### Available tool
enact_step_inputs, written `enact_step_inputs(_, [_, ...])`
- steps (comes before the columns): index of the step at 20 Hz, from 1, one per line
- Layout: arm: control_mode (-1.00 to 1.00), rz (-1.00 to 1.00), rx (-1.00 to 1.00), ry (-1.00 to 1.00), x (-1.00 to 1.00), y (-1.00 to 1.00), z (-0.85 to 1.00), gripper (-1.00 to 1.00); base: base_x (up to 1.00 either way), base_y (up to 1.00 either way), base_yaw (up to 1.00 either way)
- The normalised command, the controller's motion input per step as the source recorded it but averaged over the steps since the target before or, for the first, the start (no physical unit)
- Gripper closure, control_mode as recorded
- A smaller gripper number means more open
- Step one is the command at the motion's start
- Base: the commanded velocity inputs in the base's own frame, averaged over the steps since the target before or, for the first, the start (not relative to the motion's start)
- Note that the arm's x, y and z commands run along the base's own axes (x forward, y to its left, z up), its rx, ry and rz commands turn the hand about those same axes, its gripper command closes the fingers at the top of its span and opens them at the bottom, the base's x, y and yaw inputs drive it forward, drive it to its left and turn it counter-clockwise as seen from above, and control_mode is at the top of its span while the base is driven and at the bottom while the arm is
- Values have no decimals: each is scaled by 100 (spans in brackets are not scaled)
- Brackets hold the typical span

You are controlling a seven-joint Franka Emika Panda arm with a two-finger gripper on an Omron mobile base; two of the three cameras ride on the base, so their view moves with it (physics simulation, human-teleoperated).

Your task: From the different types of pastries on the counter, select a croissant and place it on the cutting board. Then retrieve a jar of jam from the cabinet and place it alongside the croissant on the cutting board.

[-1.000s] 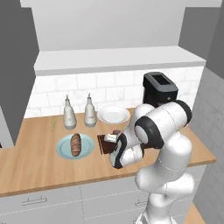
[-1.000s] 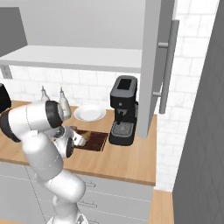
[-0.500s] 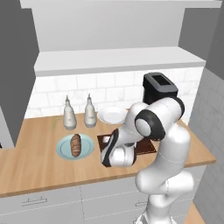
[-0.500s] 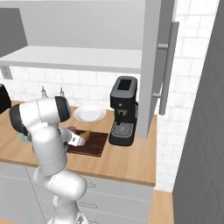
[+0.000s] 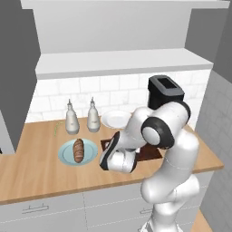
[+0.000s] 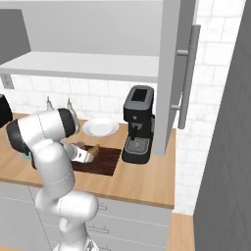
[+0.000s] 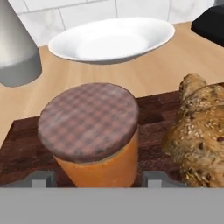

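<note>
The jar of jam (image 7: 89,131), orange with a checked brown lid, stands upright on the dark cutting board (image 7: 17,144). My gripper (image 7: 99,178) is open around it, a grey fingertip (image 7: 43,179) on each side with a thin gap to the glass. The croissant (image 7: 201,131) lies on the board just right of the jar. From the right base view the croissant (image 6: 94,148) sits on the board (image 6: 105,164) beside my gripper (image 6: 84,156). In the left base view my gripper (image 5: 108,156) hangs low over the board's (image 5: 152,154) left end, hiding the jar.
A dark ridged loaf (image 5: 79,149) lies on a blue plate (image 5: 65,156) left of the board. Two grey bottles (image 5: 71,118) and a white plate (image 5: 115,118) stand behind it, the black coffee machine (image 6: 139,125) to its right. The open cabinet door (image 6: 188,73) hangs above.
The jaws have spread apart and let go of the jar, which now stands on the board. The arm's elbow has stayed in about the same place.
</note>
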Motion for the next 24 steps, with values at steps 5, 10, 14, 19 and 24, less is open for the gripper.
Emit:
enact_step_inputs(5, [-100, 0, 0, 0, -91, 0, 18, -100, 0, 0, 0])
enact_step_inputs(10, [-100, 0, 0, -14, -100, 3, 90, -100, 0, 0, 0])
enact_step_inputs(14, [-100, 0, 0, -27, -99, 7, 100, -100, 0, 0, 0])
enact_step_inputs(19, [-100, 0, -3, -36, -100, 2, 100, -100, 0, 0, 0])
enact_step_inputs(24, [-100, 0, -7, -36, -99, 2, 100, -100, 0, 0, 0])
